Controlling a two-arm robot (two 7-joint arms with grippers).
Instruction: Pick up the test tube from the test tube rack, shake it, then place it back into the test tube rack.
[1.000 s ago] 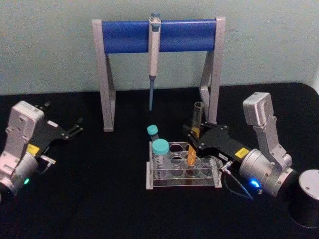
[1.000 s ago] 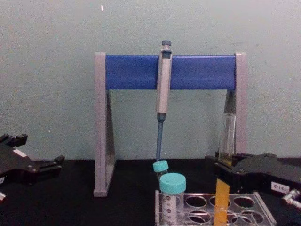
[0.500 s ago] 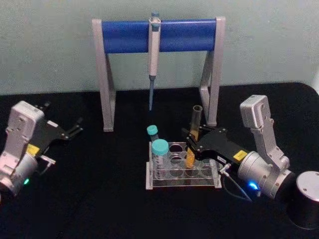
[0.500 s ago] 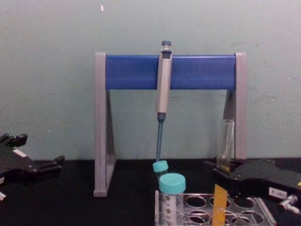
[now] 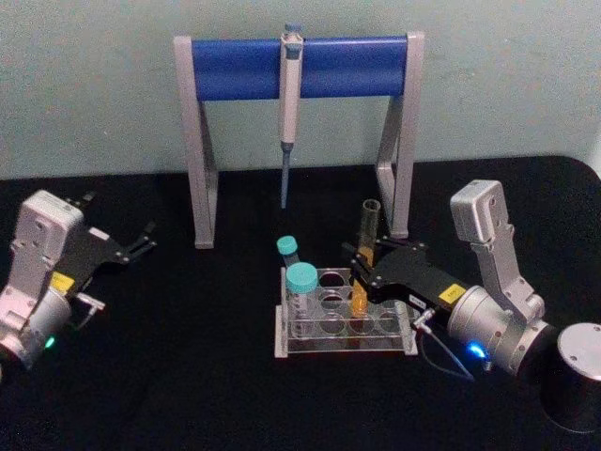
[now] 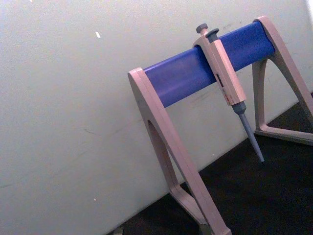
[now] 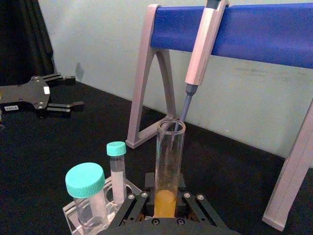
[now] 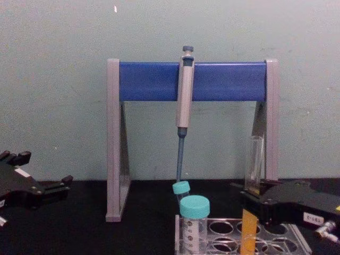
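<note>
The test tube stands nearly upright with its orange-filled lower end down in a back-row hole of the clear test tube rack. My right gripper is shut on it just above the rack's top plate, coming in from the right. From the right wrist the test tube rises straight out of the right gripper, with the liquid level at the jaws. The chest view has the test tube above the right gripper and the rack. My left gripper rests open at the far left.
A wide teal-capped tube and a small teal-capped vial stand at the rack's left end. Behind it is the grey-and-blue pipette stand with a hanging pipette. A grey cylinder sits at the right edge.
My right gripper has come down with the test tube, sinking its lower end deeper into the rack. The left arm has not moved.
</note>
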